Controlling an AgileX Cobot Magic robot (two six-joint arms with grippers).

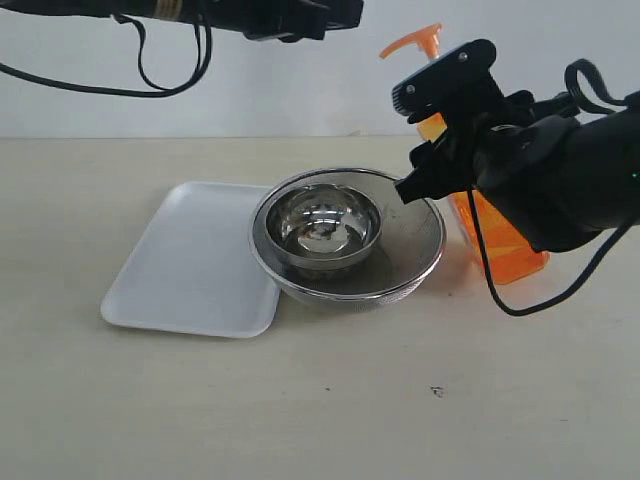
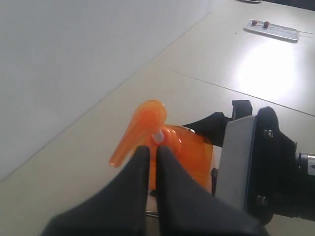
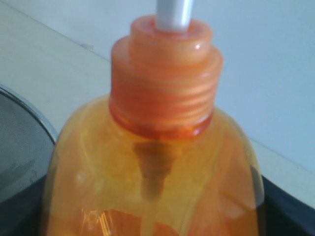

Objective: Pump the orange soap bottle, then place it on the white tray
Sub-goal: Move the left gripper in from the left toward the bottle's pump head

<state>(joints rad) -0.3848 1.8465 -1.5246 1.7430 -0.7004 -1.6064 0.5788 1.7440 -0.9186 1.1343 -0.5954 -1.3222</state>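
Note:
The orange soap bottle is tilted in my right gripper at the right, to the right of the strainer. Its orange pump head is raised on the white stem. My right gripper holds the bottle's body, and one dark finger shows beside the bottle in the right wrist view. My left gripper is shut with nothing in it, its tips to the left of the pump head. The white tray lies flat at the left with nothing on it.
A round steel bowl sits inside a mesh strainer between the tray and the bottle, overlapping the tray's right edge. The left arm reaches across the top of the exterior view. A black cable hangs from the right arm.

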